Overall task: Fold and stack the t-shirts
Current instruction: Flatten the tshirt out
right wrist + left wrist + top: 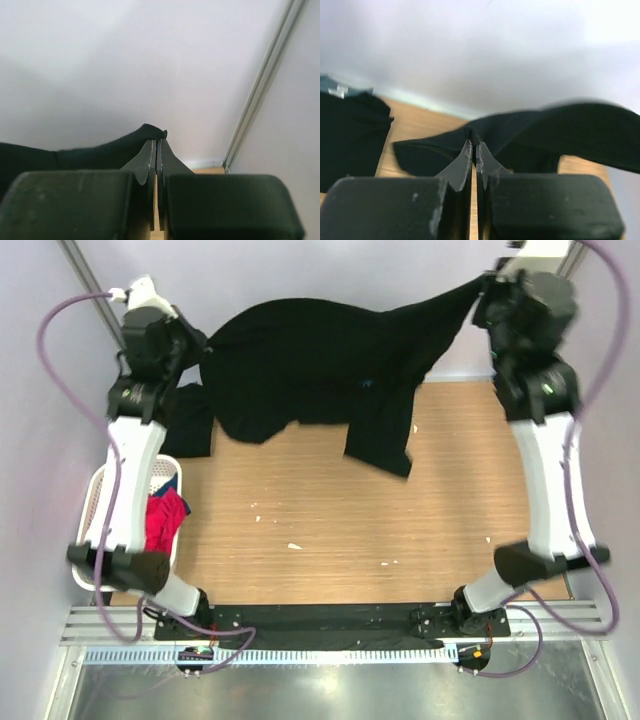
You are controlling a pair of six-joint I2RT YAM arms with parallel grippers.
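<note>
I have the black t-shirt point(320, 360) strung between both arms above the far end of the table point(330, 540).
My left pincer point(474, 146) and right pincer point(156, 142) are each pressed tight on a pinch of its cloth. It sags in the middle, so I judge it light, limp and apt to slip; shoulder seams look the safest hold. The top is smooth wood with pale walls point(330, 265) close around, a second black t-shirt point(190, 420) far left and a white basket point(100, 495) near left.
</note>
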